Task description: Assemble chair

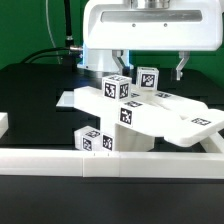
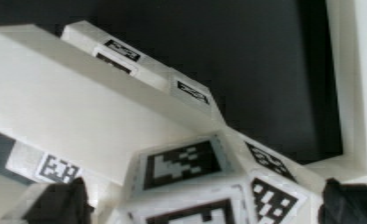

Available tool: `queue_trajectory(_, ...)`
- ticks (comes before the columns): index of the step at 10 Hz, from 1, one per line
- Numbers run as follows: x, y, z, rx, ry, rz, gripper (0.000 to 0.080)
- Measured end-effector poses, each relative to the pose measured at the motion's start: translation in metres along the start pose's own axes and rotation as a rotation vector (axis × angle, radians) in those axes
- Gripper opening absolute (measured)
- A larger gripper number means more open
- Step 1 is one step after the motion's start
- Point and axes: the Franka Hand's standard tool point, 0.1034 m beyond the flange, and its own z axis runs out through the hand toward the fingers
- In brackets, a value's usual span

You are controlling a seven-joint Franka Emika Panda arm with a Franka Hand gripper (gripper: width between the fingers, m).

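Gripper (image 1: 150, 68) hangs with jaws spread wide, a tagged block between the fingers (image 1: 120, 64), not yet gripped. Chair (image 1: 125, 112) sits directly below it on the black table (image 1: 30, 85): white panels, bars and blocks stacked together, tagged with black-and-white squares. Rear topmost tagged block stands between the fingertips, apart from them. Low white border wall (image 1: 110, 164) runs below and in front of the gripper. Wrist view: chair's tagged blocks (image 2: 189, 165) and slanted panel close beneath.
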Motion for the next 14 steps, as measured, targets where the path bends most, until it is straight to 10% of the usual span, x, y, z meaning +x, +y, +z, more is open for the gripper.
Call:
queue_trajectory(4,0.0002,0.003,0.0016,-0.022,0.006,-0.261,0.0649)
queue_trajectory(8,0.0,0.003,0.002,-0.022,0.006,-0.231,0.0281)
queue_trajectory(14,-0.0001,0.0025,0.0022,-0.018,0.008,0.067,0.0281)
